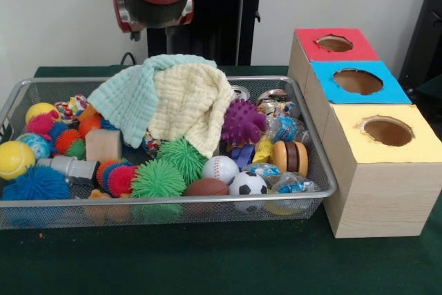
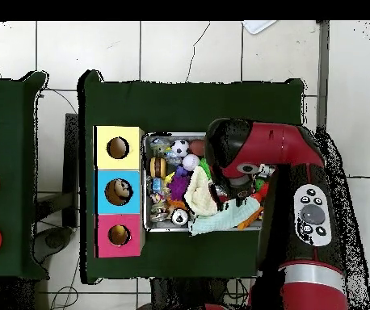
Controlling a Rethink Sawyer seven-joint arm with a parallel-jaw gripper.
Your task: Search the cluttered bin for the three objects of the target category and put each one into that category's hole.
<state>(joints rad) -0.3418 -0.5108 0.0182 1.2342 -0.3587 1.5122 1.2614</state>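
The wire mesh bin (image 1: 207, 200) stands on the green table, full of toys; it also shows in the overhead view (image 2: 146, 211). One orange-tan lumpy thing (image 1: 101, 197) lies low at the bin's front left, behind the rim. Other such things are hidden or cannot be told apart. The red-topped hole (image 1: 335, 43) is the farthest on the wooden box, and lies nearest the robot's base in the overhead view (image 2: 119, 235). My gripper (image 1: 169, 46) hangs under the red arm, clear above the heaped cloths. I cannot tell whether it is open or shut.
A mint cloth (image 1: 131, 94) and a pale yellow cloth (image 1: 190, 101) cover the bin's middle back. Around them lie spiky balls (image 1: 157, 179), a baseball (image 1: 220, 168), a soccer ball (image 1: 248, 184) and a brown football (image 1: 206, 187). The blue-topped hole (image 1: 357, 81) adjoins the red one, and the yellow-topped hole (image 1: 387, 131) adjoins the blue one.
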